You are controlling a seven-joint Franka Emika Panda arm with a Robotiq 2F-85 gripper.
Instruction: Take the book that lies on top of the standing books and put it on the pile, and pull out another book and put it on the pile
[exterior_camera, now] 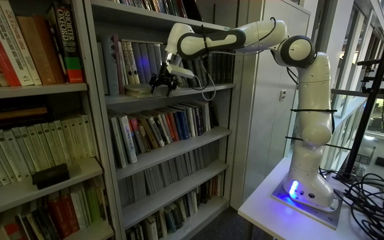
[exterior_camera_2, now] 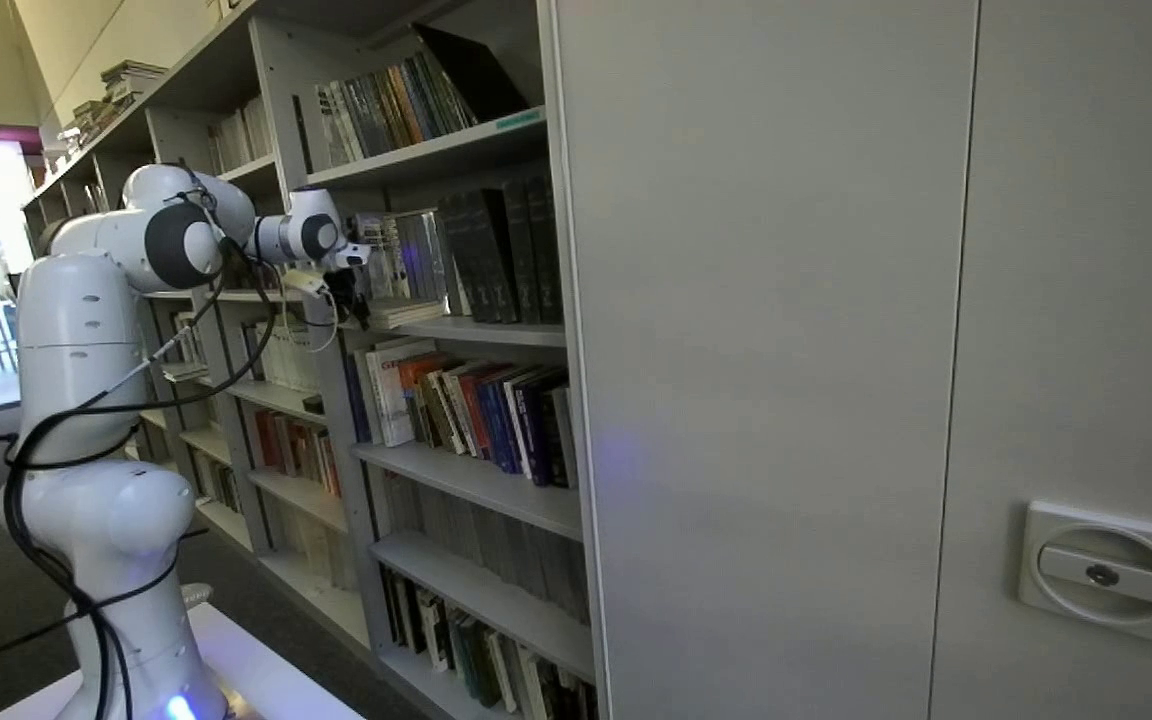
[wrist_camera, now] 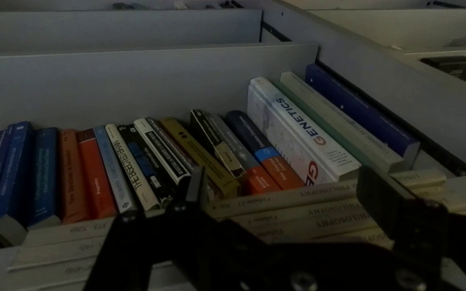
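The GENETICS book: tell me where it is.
In the wrist view, the GENETICS book stands right of centre, with the blue-and-orange book directly to its left.

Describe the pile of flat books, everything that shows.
The pile is a low stack of thin, pale beige, seemingly paper-covered books, lying flat on the shelf in front of the standing books. Outward spines show PHILOSOPHY and Volume. In the wrist view the open gripper hides part of it; whether they touch is unclear.
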